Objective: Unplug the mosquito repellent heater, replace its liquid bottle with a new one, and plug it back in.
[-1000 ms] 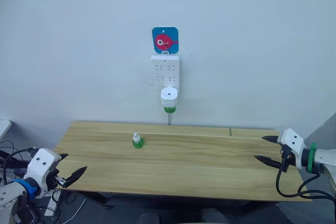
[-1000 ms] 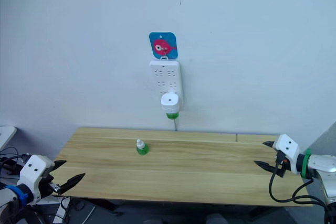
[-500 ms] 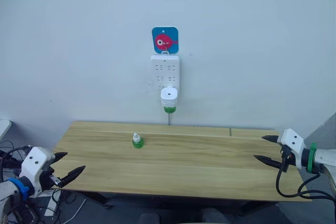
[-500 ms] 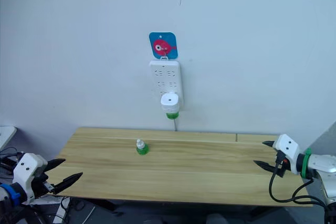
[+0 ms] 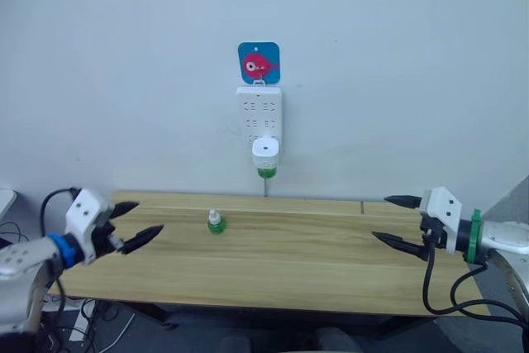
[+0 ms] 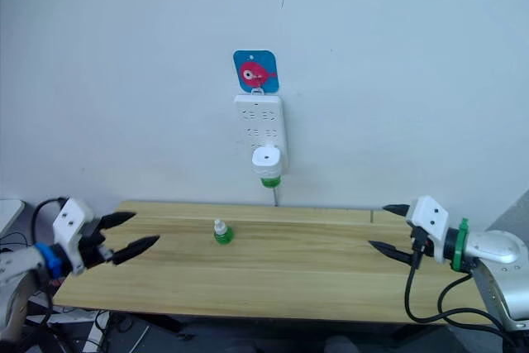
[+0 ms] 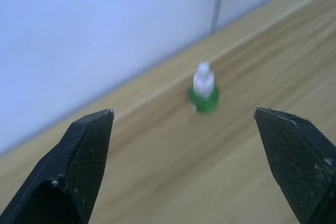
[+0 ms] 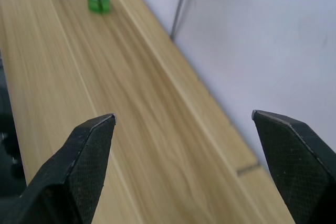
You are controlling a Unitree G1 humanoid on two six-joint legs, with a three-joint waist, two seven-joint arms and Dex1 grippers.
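Both grippers spread, heater on wall strip, well apart

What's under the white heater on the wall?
A green bottle hangs under the heater. Below it a cord drops behind the table; its end is hidden.

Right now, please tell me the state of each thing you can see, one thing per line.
Mosquito repellent heater: plugged into the power strip, green bottle attached underneath.
Power strip: mounted on the wall, upper sockets free.
Spare bottle: upright on the table, untouched.
Left end effector: open, holding nothing, above the table's left end.
Right end effector: open, holding nothing, above the table's right end.
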